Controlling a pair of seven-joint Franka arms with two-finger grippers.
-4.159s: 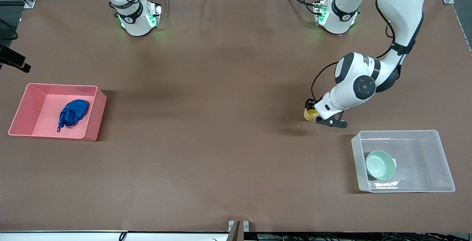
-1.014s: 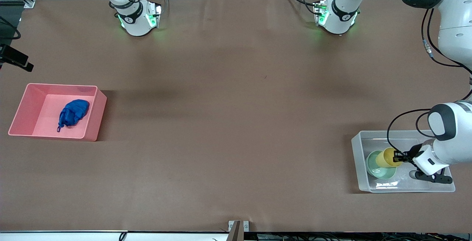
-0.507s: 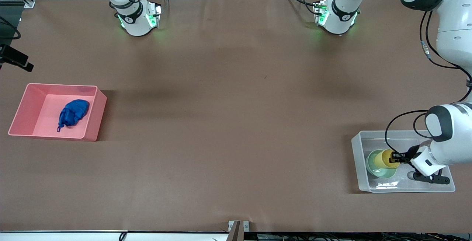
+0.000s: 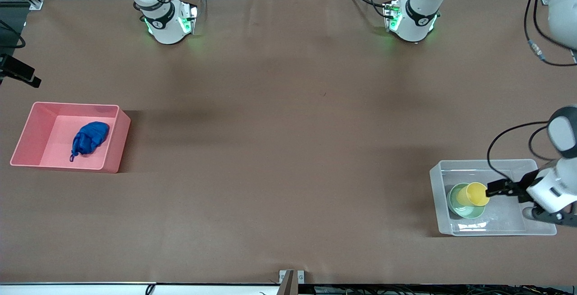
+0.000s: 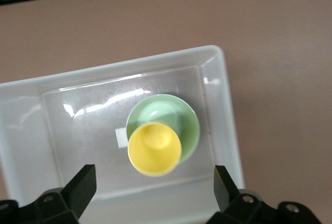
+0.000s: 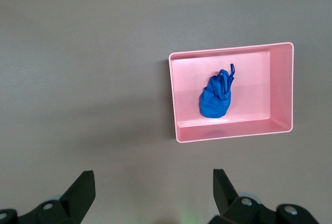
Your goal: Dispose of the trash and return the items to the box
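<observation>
Yellow cup [image 4: 477, 194]: small, plain plastic, tilted, sitting inside the pale mint-green bowl [image 4: 460, 204] with its mouth turned up toward the left wrist camera. Bowl round, slightly wider than the cup, resting on the floor of the clear box [image 4: 496, 166] at the left arm's end of the worktop [image 4: 288, 128].

Left pincer [image 5: 154, 195] hangs above the box, fingers [image 5: 79, 189] spread wide apart, nothing between them. In the left wrist view the cup [image 5: 154, 149] and bowl [image 5: 179, 117] lie below, between the two fingertips and clear of both. White sticker partly visible on the box base beside the bowl.

Blue wad [image 4: 89, 137]: wrinkly, bright blue, thin loop at one end, lying in the pink bin [image 4: 115, 144] at the right arm's end of the worktop.

Right pincer [image 6: 154, 193] is high above the worktop, fingers apart and holding nothing; wad [image 6: 215, 98] and bin [image 6: 174, 99] well below it. Right arm waits.
</observation>
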